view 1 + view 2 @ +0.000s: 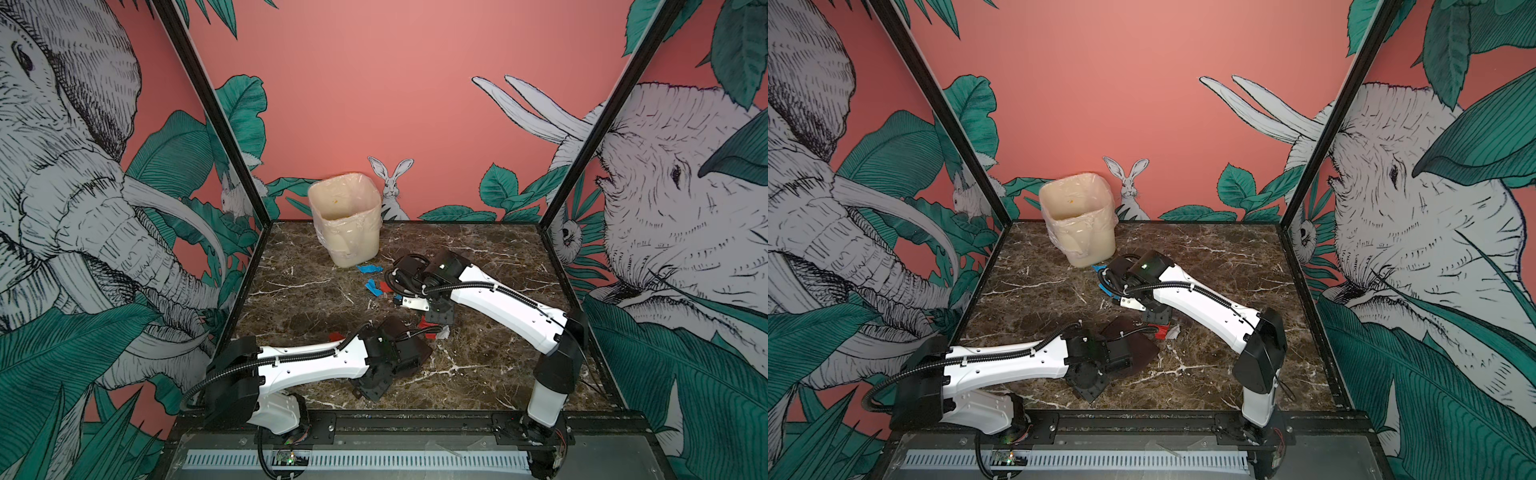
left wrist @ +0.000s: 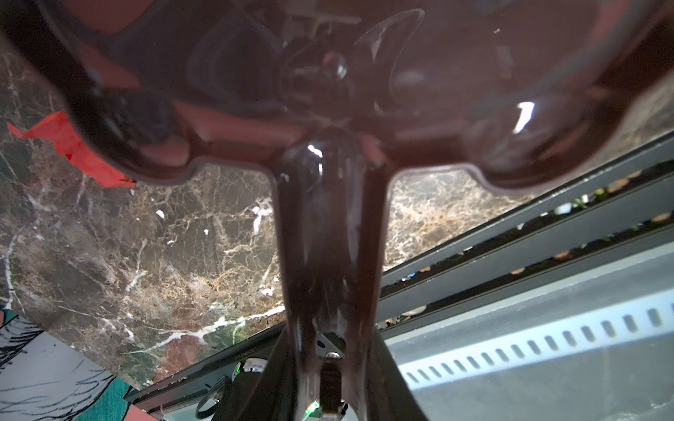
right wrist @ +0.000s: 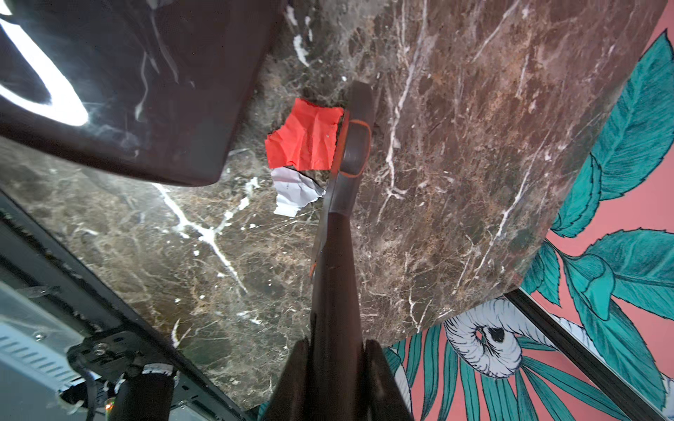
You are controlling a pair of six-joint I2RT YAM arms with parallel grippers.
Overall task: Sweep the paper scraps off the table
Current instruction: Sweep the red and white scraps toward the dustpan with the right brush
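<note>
On the dark marble table (image 1: 498,353) lie paper scraps: blue ones (image 1: 369,269) (image 1: 372,287) in front of the bin, and a red one (image 3: 304,136) with a white one (image 3: 293,195) just below it. Another red scrap (image 2: 76,149) peeks from under a glossy dark-brown dustpan (image 2: 328,91) (image 1: 411,353). My left gripper (image 2: 330,350) (image 1: 399,357) is shut on the dustpan's handle. My right gripper (image 3: 335,350) (image 1: 440,311) is shut on a dark brush (image 3: 333,255). The brush's dark brown head (image 3: 355,145) touches the red scrap's edge, a short way from the dustpan's lip (image 3: 204,171).
A cream plastic-lined bin (image 1: 345,224) stands at the table's back edge, left of centre. The black frame rail (image 2: 510,255) runs along the front edge near the dustpan. Printed walls close in the left, right and back sides.
</note>
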